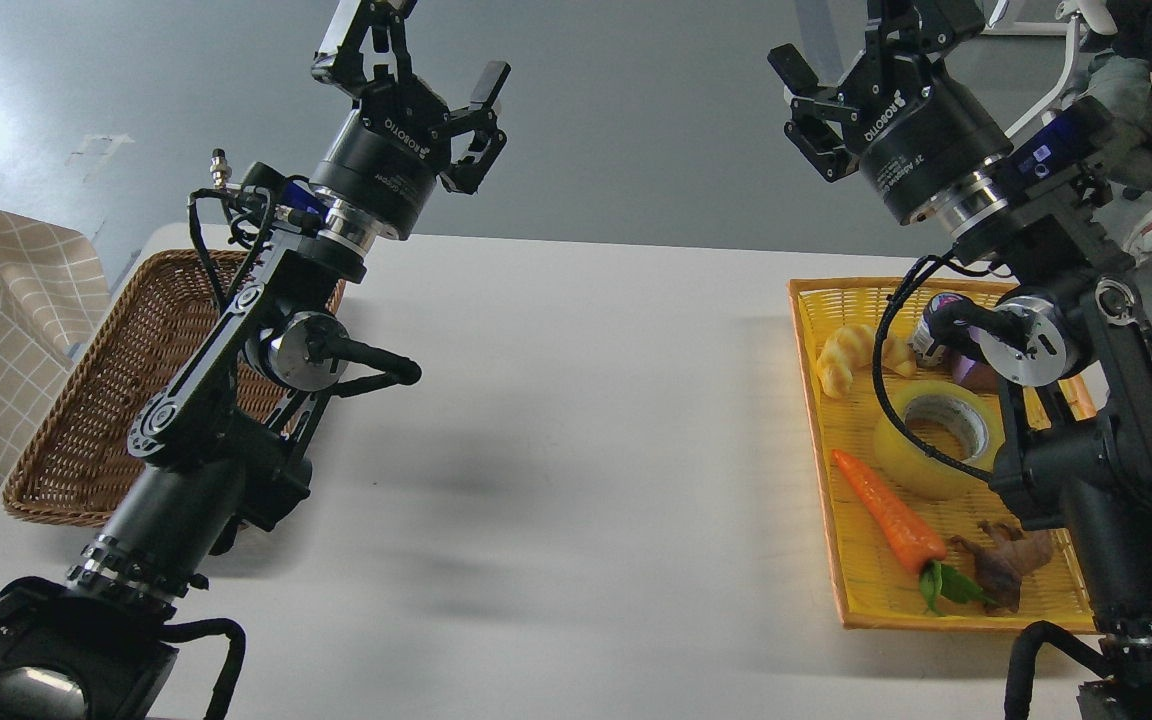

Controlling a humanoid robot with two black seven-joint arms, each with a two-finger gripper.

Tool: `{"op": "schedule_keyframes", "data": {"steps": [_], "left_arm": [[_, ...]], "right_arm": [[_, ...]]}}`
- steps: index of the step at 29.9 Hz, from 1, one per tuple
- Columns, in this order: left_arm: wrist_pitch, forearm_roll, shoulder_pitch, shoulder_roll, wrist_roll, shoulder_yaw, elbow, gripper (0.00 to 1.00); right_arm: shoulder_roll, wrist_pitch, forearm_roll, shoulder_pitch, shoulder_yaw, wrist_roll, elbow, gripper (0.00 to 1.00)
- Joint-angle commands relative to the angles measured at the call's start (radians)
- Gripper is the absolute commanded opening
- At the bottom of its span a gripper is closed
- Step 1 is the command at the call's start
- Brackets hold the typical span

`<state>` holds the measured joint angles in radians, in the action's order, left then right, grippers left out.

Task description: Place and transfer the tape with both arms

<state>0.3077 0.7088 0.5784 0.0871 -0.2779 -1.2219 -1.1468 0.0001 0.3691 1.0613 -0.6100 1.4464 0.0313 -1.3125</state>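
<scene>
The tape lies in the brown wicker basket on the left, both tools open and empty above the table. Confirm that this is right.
Wrong basket. The head view shows the tape in the yellow tray on the right, beside the carrot. The left tool and right tool are open and empty, as stated.

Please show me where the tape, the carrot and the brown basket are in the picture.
tape (911,462), head view, on its yellow outer side.
carrot (886,510), head view, on the middle of its orange body.
brown basket (106,390), head view, on its woven inner floor.

The right arm (1086,400) hides part of the tape (936,435) and most of a purple thing (976,372), perhaps a vegetable, beside the tape. The right gripper (841,60) is cut by the top edge.
</scene>
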Motion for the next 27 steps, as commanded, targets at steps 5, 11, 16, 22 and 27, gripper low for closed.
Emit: {"op": "schedule_keyframes", "data": {"steps": [5,11,16,22,27], "left_arm": [[0.019,0.001,-0.002,-0.004,-0.004,-0.002,-0.001,0.98],[0.033,0.001,0.001,-0.003,-0.003,-0.001,-0.002,0.98],[0.031,0.001,-0.002,-0.003,-0.003,-0.001,-0.002,0.98],[0.025,0.0,-0.003,-0.003,-0.003,-0.002,-0.002,0.98],[0.022,0.001,-0.003,-0.001,-0.003,-0.004,-0.002,0.98]], "right_arm": [[0.0,-0.012,0.0,-0.002,-0.001,0.009,0.001,1.0],[0.0,-0.012,0.0,0.003,-0.001,0.009,0.001,1.0],[0.0,-0.013,0.0,0.001,-0.001,0.009,0.001,1.0],[0.0,-0.013,0.0,0.0,-0.001,0.009,0.001,1.0],[0.0,-0.013,0.0,0.0,-0.001,0.009,-0.001,1.0]]}}
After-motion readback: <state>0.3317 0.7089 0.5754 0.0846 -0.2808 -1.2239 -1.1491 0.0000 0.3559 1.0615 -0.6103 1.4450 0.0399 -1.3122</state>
